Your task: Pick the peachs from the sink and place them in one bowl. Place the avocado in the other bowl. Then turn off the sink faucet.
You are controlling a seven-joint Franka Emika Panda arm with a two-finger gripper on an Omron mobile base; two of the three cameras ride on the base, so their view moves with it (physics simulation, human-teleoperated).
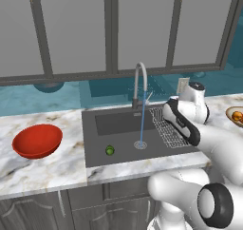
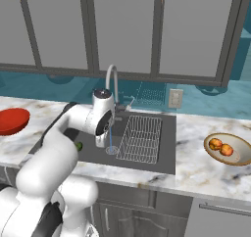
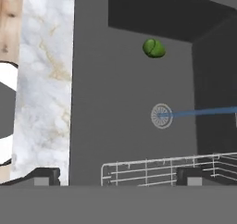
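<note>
Looking down into the dark grey rectangular sink (image 1: 118,150), I see one small green oval avocado (image 1: 109,150) on the basin floor, left of the round silver drain (image 1: 140,145) and apart from it. A thin blue stream of water (image 1: 142,127) falls from the tall silver gooseneck faucet (image 1: 139,84) onto that drain. A white wire mesh rack (image 2: 141,137) fills the right side of the basin. My two-finger gripper (image 3: 115,177) hovers over the rack, its dark tips spread wide apart, holding nothing. The counter is white marble (image 1: 42,169) with frosted cabinet doors (image 1: 76,29) and a teal wall above. I count two orange-yellow peaches (image 2: 220,147) touching in one shallow tan bowl (image 2: 240,157) on the right, and one wide glossy red bowl (image 1: 37,141) on the left
</note>
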